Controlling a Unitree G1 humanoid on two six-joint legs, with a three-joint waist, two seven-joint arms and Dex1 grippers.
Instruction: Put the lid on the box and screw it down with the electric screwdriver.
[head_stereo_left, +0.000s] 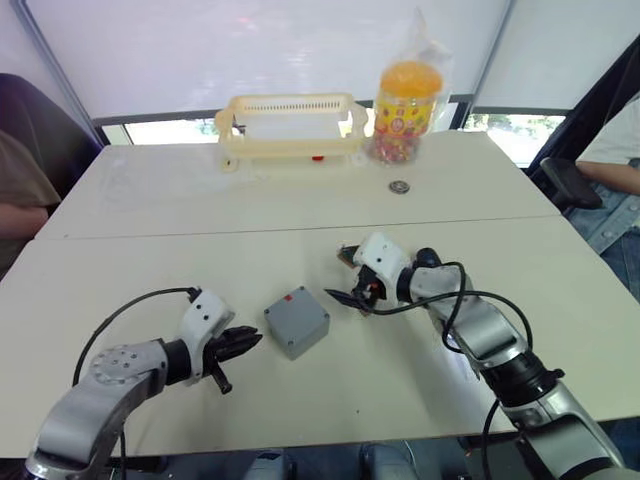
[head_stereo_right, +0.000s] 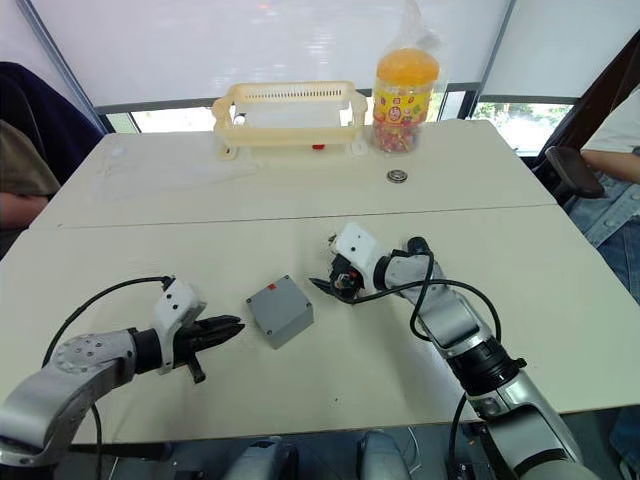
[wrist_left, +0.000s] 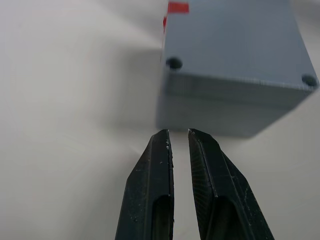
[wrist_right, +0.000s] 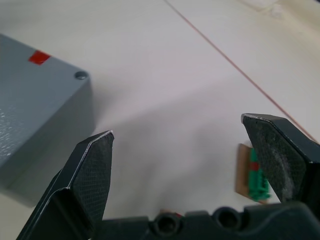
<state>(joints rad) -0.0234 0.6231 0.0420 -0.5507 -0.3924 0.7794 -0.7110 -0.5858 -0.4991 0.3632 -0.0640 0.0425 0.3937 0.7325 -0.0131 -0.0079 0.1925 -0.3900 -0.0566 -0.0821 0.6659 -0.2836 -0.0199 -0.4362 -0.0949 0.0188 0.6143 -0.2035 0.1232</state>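
The grey box (head_stereo_left: 297, 321) stands at the middle of the near table. The lid (wrist_left: 235, 40) lies flat on top of it, with screw holes at its corners and a red mark near one edge. My left gripper (head_stereo_left: 245, 340) points at the box's left side from a short way off. Its fingers (wrist_left: 150, 180) are shut to a thin slit with nothing between them. On the box's right, my right gripper (head_stereo_left: 340, 274) is open and empty, its fingers (wrist_right: 92, 160) spread wide above the table. The electric screwdriver is mostly hidden behind my right arm.
A yellow basket (head_stereo_left: 290, 125) and a jar of sweets in a plastic bag (head_stereo_left: 405, 100) stand at the far edge, a small round metal piece (head_stereo_left: 400, 187) in front of them. A small brown and green part (wrist_right: 251, 176) lies by the right gripper. People sit at both sides.
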